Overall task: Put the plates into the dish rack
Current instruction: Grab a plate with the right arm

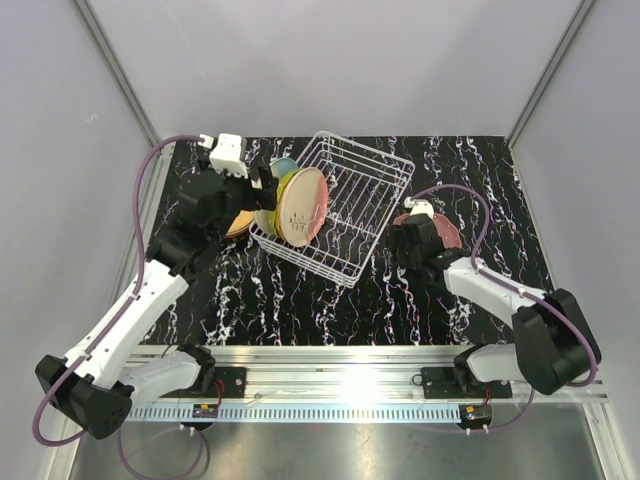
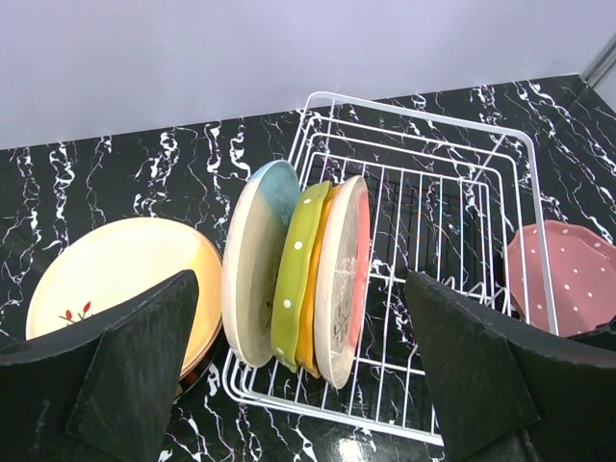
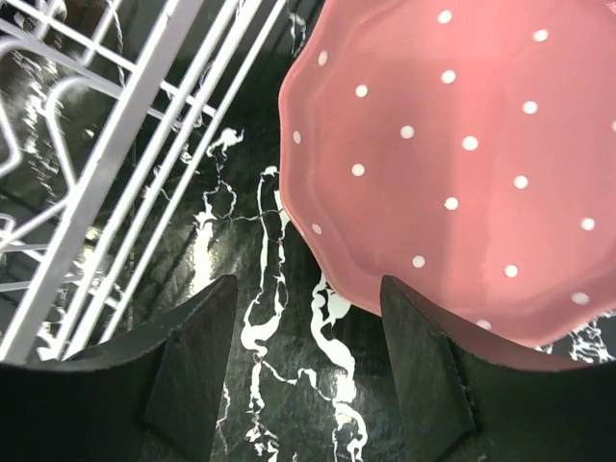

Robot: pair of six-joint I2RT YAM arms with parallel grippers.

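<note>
1. Top external view: the dish rack (image 1: 345, 205) sits skewed at the middle of the worktop (image 1: 500, 170), with one corner toward the arm bases.
2. Done: three plates stand on edge in the tines at the rack's left end. They are the cream-blue plate (image 2: 252, 255), the yellow-green plate (image 2: 296, 274) and the peach plate (image 2: 344, 269). An orange sliver between the last two may be a fourth; I cannot tell.
3. Left to do: the cream-orange plate (image 2: 111, 279) lies flat just beside the rack's left end. The pink plate (image 3: 462, 144), white-dotted, lies flat just beside its right side. Judgement: about half of the plates in view are loaded.
4. Left jaws: released and spread wide, fingers (image 2: 125, 375) well apart, facing the loaded plates, nothing between them.
5. Right jaws: released, low over the worktop, fingers (image 3: 192, 375) apart. The pink plate's scalloped rim lies at the tip of the plate-side finger and is not clamped.
6. Edges: the pink rim lies flat on the worktop, so a finger probably has to slip under it. Rack wire runs close on the other side, leaving only a narrow lane.
7. Open room: vacant tines run rightward from the peach plate, so there are slots to spare.
</note>
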